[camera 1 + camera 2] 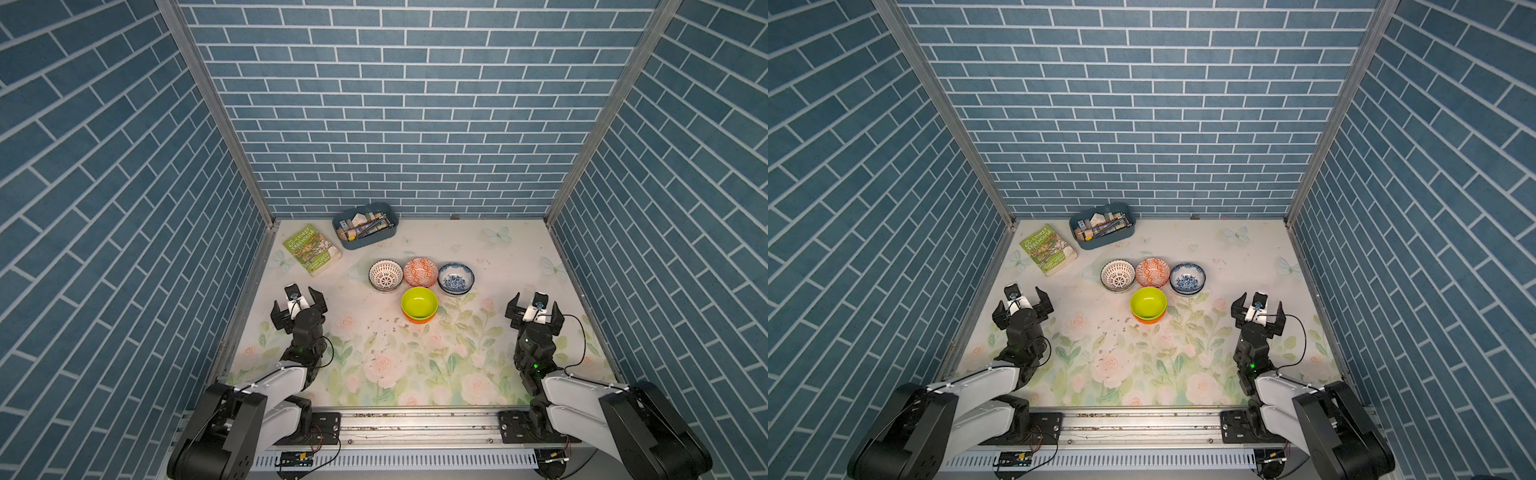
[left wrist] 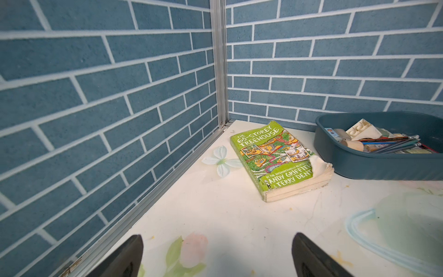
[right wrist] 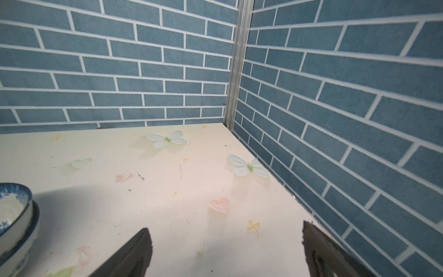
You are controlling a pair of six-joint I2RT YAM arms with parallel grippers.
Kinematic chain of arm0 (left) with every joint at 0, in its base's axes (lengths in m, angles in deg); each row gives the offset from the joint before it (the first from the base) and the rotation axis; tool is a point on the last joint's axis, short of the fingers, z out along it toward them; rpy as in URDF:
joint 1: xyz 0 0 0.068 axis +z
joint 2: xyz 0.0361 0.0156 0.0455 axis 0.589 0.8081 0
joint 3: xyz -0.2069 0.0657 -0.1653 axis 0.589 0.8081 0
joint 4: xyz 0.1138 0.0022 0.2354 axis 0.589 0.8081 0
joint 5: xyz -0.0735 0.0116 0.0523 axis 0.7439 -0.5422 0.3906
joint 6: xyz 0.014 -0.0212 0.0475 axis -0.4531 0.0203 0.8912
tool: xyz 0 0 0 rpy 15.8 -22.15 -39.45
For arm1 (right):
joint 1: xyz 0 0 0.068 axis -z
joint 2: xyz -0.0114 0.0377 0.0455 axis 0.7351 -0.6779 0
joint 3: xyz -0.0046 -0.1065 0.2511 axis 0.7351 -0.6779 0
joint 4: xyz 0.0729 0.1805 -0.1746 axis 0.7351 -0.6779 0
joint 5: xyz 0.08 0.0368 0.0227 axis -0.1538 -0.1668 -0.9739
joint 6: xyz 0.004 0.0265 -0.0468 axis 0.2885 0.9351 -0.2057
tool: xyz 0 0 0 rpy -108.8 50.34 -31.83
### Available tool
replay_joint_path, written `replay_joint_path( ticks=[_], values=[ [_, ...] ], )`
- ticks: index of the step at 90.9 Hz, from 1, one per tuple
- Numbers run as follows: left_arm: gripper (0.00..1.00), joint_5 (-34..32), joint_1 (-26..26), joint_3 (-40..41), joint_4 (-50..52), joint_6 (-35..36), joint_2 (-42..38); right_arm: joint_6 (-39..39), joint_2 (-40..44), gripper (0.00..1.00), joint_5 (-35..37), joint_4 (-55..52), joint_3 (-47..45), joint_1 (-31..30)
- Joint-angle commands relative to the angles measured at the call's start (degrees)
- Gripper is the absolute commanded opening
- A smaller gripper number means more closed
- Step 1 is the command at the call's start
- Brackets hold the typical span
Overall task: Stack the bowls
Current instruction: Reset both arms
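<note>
Four groups of bowls stand mid-table in both top views. At the back are a white lattice bowl (image 1: 386, 274) (image 1: 1118, 274), an orange-white patterned bowl (image 1: 420, 272) (image 1: 1153, 272) and a blue-white floral bowl (image 1: 456, 277) (image 1: 1187, 277). The floral bowl rests in a second floral bowl (image 3: 30, 230). In front, a lime green bowl (image 1: 419, 301) (image 1: 1148, 302) sits inside a plain orange bowl (image 1: 419, 320). My left gripper (image 1: 298, 306) (image 1: 1021, 308) (image 2: 217, 239) hovers open and empty at the left. My right gripper (image 1: 535, 312) (image 1: 1258, 312) (image 3: 225, 230) is open and empty at the right, beside the floral stack.
A green paperback book (image 1: 311, 250) (image 2: 275, 160) lies at the back left, ahead of the left gripper. A blue tray (image 1: 365, 241) (image 2: 374, 167) of stationery stands by the back wall. Brick-patterned walls close three sides. Dark crumbs (image 1: 384, 332) dot the floral tabletop.
</note>
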State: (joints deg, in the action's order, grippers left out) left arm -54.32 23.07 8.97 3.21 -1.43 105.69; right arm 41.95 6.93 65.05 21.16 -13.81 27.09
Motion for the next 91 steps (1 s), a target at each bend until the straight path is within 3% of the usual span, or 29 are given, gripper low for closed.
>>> replay_joint_path(
  ticks=[1, 20, 36, 44, 48, 62, 69, 91],
  values=[
    [1.0, 3.0, 1.83, 0.54, -14.28, 2.2, 4.16, -2.59, -1.68, 1.0, -4.9, 8.56, -0.27, 1.4],
    [1.0, 7.3, 2.99, 1.18, -28.62, 4.12, 16.02, -3.93, -6.86, 1.0, -12.1, 16.73, -0.58, 4.63],
    [1.0, 14.44, 4.77, -0.86, -23.86, 3.7, 16.81, -6.6, -13.64, 1.0, -19.56, 24.88, -0.3, 6.49],
    [1.0, 15.62, 5.14, 0.08, -30.63, 4.92, 21.13, -6.09, -20.05, 1.0, -19.9, 32.41, -0.89, 7.6],
    [1.0, 16.23, 5.35, -1.76, -23.76, 3.59, 19.41, -6.04, -22.52, 1.0, -20.95, 35.65, -1.1, 7.99],
    [1.0, 17.52, 6.07, -2.21, -24.81, 3.79, 20.64, -4.95, -24.64, 0.99, -25.93, 30.95, 1.29, 10.59],
    [1.0, 17.68, 6.07, -2.25, -24.73, 3.66, 20.42, -3.92, -22.66, 1.0, -28.82, 23.1, 4.11, 11.88],
    [1.0, 17.75, 6.07, -2.27, -23.97, 3.5, 20.02, -3.5, -22.39, 1.0, -29.92, 18.78, 6.04, 12.89]
  ],
)
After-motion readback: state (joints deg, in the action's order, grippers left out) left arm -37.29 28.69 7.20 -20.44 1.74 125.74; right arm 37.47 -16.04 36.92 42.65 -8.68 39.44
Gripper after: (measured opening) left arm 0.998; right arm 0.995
